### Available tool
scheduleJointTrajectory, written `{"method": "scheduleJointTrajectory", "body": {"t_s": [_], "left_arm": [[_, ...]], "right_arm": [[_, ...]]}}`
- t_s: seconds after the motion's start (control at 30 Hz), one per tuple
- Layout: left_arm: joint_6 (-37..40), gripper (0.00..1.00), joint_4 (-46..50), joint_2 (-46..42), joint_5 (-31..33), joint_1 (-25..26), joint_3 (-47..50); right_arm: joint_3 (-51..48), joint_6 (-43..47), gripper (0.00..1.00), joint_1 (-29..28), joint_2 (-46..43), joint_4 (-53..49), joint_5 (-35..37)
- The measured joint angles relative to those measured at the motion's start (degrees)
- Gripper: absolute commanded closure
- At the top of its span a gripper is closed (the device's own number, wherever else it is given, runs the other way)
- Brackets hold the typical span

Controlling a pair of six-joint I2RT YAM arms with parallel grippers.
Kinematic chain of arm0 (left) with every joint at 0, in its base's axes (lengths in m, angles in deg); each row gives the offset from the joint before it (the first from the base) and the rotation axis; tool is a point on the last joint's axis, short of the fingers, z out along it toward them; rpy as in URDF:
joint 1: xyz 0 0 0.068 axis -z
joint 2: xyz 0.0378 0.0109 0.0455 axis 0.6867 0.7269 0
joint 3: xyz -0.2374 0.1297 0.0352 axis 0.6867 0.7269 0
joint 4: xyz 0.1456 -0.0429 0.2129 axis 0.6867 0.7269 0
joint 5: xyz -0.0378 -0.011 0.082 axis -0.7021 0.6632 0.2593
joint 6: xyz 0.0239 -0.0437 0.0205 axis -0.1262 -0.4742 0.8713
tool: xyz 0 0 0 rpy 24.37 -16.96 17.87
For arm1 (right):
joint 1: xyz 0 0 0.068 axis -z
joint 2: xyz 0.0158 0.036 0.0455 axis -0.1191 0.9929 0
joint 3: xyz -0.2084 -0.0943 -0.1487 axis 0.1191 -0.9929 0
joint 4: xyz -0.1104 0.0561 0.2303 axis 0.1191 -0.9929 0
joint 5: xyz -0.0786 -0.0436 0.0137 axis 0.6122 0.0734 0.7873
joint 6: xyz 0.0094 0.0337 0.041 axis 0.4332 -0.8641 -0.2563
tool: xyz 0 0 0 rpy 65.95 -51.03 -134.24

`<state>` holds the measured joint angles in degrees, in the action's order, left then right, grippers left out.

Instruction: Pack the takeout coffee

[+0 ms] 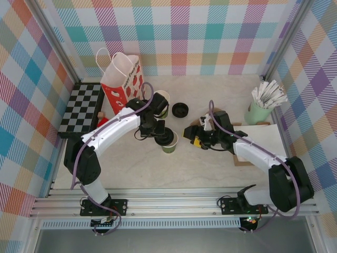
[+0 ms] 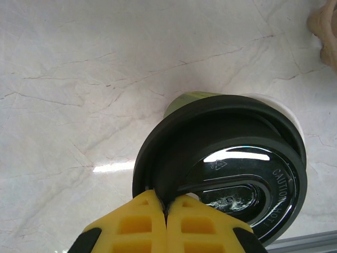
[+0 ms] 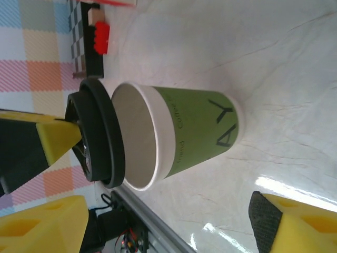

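Observation:
The takeout coffee's green paper cup (image 3: 200, 132) stands on the marble table (image 1: 210, 163) at centre, its white-rimmed mouth uncovered. Its round black lid (image 2: 226, 158) hangs tilted just over the mouth, resting partly on the rim. My left gripper (image 2: 166, 203) is shut on the lid's edge, above the cup (image 1: 170, 146) in the top view. My right gripper (image 1: 196, 136) stands open just right of the cup. Its yellow fingers (image 3: 295, 221) are spread wide, and the cup sits beyond them, not between them. The red and white paper gift bag (image 1: 122, 79) stands at the back left.
Another lidless green cup (image 1: 161, 103) and a loose black lid (image 1: 180, 109) sit behind the cup. A checkered board (image 1: 80, 108) lies at the left. A green holder of white packets (image 1: 260, 105) and a flat white sheet (image 1: 263, 139) are on the right.

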<state>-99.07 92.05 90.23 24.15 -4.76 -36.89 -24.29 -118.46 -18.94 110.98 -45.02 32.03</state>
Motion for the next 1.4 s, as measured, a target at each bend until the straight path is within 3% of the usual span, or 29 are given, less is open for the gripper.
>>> {"method": "scheduleJointTrajectory", "body": {"t_s": [0.37,1.03,1.4], "left_arm": [[0.1,1.00,-3.0,1.0,-2.4,0.0,0.0],[1.4,1.00,-1.9,4.0,-5.2,0.3,-1.9],[2.1,1.00,-0.5,5.2,-5.4,0.7,-3.0]], "right_arm": [[1.7,0.7,0.27,-1.7,5.5,4.1,-4.2],[3.2,1.0,0.36,-3.3,8.4,4.2,-3.9],[3.5,2.4,0.49,-3.6,8.4,3.5,-2.6]]}}
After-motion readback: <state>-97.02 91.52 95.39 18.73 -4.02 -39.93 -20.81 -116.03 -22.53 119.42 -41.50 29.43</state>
